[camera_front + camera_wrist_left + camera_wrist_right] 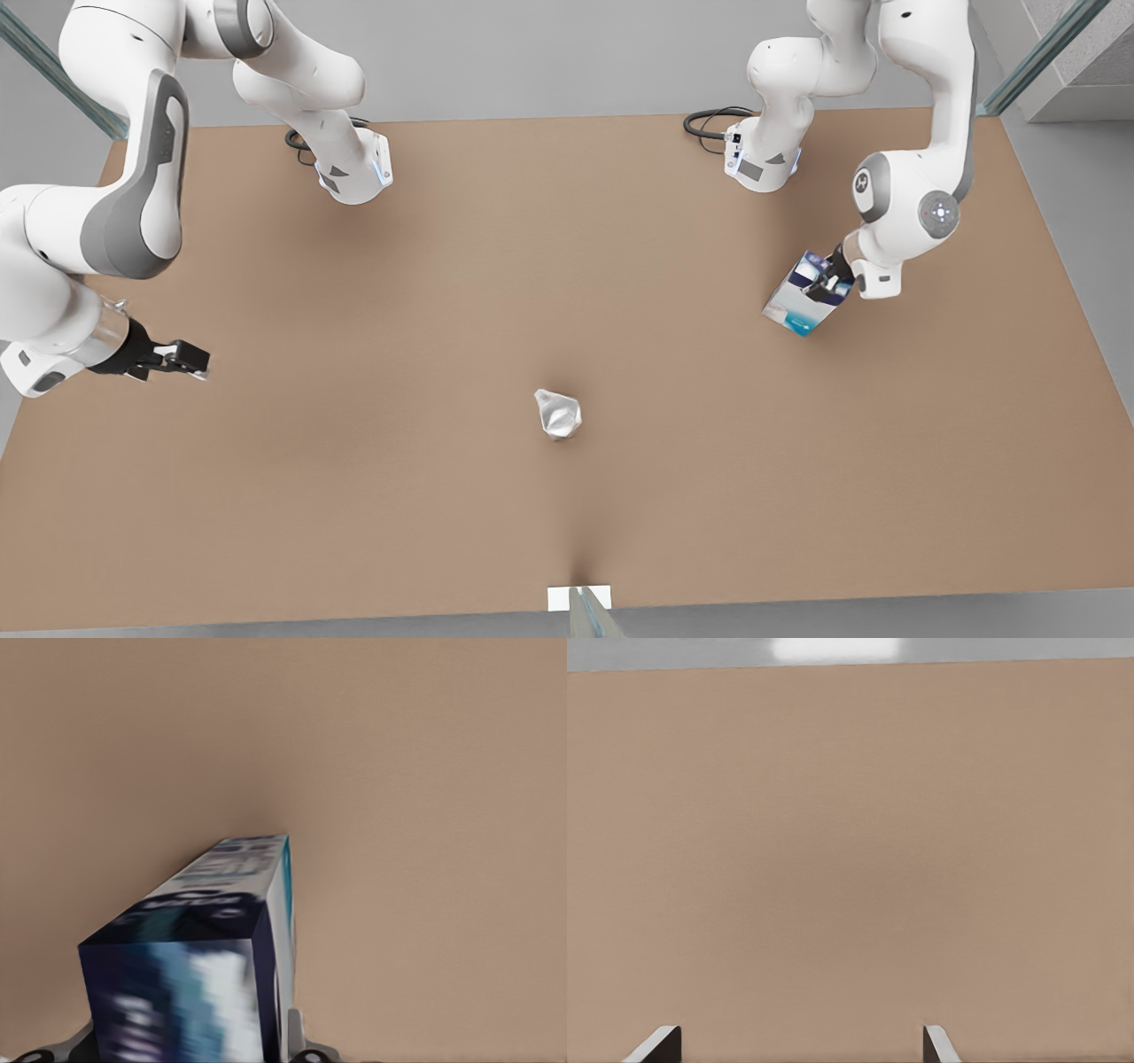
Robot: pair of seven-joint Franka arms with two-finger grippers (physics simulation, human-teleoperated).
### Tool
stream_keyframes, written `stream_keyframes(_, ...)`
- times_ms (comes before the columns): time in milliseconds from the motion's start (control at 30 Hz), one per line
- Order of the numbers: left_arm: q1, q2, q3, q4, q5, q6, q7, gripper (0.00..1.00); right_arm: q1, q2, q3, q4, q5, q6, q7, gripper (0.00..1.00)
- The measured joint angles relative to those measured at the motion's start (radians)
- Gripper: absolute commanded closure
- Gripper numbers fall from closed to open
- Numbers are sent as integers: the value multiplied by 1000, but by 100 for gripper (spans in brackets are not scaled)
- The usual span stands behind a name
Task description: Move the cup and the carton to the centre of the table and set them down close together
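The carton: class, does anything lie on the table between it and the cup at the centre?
Nothing visible does. The carton, held in the left hand, has bare table between it and the cup.

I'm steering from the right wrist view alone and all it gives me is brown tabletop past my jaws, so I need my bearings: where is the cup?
Observer: The cup sits alone near the middle of the table, and neither gripper is touching it.
Operator: And the carton?
Observer: The left gripper has its jaws shut on the carton, which is tilted, over toward the front view's right.
Operator: Where is my gripper relative to the cup?
Observer: The right gripper is open and empty near the front view's left edge, well apart from the cup.
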Motion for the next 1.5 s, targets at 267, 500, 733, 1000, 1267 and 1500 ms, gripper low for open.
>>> stream_keyframes(267, -8, 2, 1, 2, -18, -12, 0, 38, 2, 11, -8, 48, 6, -35, -2, 0)
stream_keyframes(500, -160, 52, 2, 238, 0, -150, 1, 38, -9, 10, -8, 50, 5, -46, -5, 0)
stream_keyframes(733, -532, 185, 1, 474, -40, -196, -58, 38, -9, 10, -8, 49, 5, -44, -6, 0)
stream_keyframes(1000, -584, 397, -107, 763, -154, -247, -288, 38, -9, 9, -8, 49, -4, -46, -6, 0)
stream_keyframes(1267, -661, 632, -108, 1043, -172, -236, -416, 38, -7, 10, -6, 49, -1, -44, -6, 0)
stream_keyframes(1500, -661, 692, -97, 1070, -170, -193, -407, 0, -7, 10, -6, 49, -3, -44, -7, 0)
